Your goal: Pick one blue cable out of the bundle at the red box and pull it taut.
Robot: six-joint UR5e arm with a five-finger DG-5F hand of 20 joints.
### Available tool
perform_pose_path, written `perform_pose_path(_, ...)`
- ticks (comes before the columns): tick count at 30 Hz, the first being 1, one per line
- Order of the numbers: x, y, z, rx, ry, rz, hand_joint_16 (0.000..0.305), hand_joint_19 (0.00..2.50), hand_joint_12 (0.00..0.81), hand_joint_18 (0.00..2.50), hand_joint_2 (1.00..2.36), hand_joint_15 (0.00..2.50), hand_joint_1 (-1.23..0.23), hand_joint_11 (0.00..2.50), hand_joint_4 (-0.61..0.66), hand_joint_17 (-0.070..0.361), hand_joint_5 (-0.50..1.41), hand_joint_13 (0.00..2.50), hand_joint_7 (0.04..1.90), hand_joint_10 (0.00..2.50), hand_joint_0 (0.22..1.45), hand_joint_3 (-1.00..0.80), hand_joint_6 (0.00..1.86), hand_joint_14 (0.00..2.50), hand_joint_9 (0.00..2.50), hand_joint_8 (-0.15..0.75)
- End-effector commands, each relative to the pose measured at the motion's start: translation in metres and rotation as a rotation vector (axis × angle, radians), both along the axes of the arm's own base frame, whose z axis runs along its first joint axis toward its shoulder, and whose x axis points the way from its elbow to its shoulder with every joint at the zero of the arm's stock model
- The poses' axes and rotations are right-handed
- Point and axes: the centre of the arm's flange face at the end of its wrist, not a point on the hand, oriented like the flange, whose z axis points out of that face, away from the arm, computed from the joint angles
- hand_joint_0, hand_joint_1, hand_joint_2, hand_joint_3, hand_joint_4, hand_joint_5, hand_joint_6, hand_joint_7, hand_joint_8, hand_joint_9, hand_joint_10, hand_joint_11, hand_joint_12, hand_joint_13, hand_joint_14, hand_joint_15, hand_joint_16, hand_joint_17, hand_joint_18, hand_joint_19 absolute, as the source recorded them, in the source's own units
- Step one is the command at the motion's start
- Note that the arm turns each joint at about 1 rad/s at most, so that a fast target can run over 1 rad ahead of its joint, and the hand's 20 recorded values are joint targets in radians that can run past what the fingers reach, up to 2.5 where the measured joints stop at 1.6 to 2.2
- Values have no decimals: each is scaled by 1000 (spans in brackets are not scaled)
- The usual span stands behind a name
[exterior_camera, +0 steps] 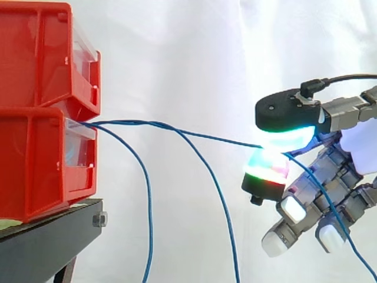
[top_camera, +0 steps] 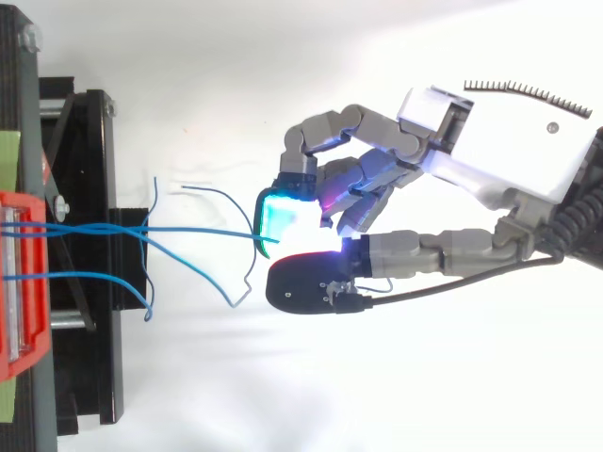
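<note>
Blue cable [exterior_camera: 224,138] is pinched between glowing pads [exterior_camera: 268,165] of your robot hand [top_camera: 490,151], so grip firmly and draw straight away from the red box [exterior_camera: 35,165], leaving slack strands [exterior_camera: 147,206] hanging.

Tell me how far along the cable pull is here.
Done: one blue cable is singled out, pinched between the hand's glowing fingers. In hand: it runs almost straight from the red bins to the pinch, while the other blue cables hang loose. Left: it bends slightly near the bins, so probably a little more pull.
</note>
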Motion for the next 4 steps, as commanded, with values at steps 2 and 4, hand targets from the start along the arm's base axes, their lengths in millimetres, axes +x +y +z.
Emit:
perform_pose_path(2, 0, 0, 0, 0, 0, 0, 63, 401, 458, 940, 1028, 262, -798, 799, 77, 142, -106, 671, 1376, 15, 581, 100, 827, 8, 883, 400)
perform_pose_path(4, 0, 0, 1, 0, -2, 0, 63, 400, 458, 939, 1028, 263, -798, 792, 78, 143, -107, 672, 1375, 16, 582, 95, 828, 6, 883, 398)
